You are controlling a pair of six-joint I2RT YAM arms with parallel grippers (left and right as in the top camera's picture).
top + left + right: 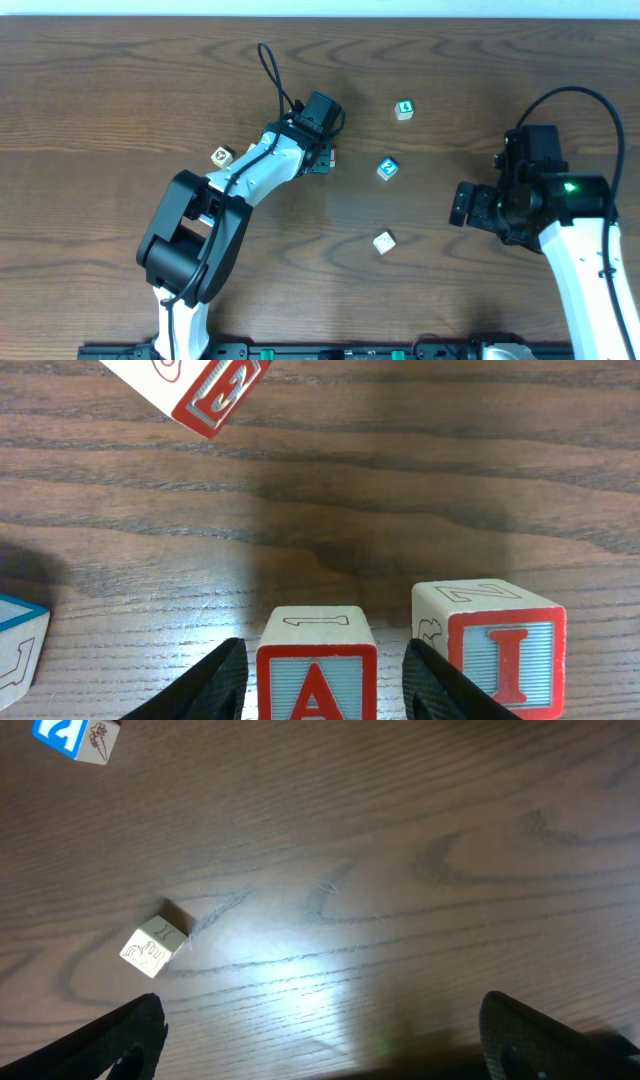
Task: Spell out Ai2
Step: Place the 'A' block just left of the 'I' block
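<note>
In the left wrist view, a red-framed A block stands between my left gripper's fingers. There is a small gap on each side, so the gripper is open around it. A red I block stands just right of the A block. In the overhead view my left gripper covers the A block, but the I block's red edge shows beside it. The blue 2 block lies to the right and also shows in the right wrist view. My right gripper is open and empty, and so it appears in its own view.
A tan block lies left of the left arm. A green block lies at the back. A white block lies nearer the front and shows in the right wrist view. A tilted red block and a blue-edged block lie beyond the left gripper.
</note>
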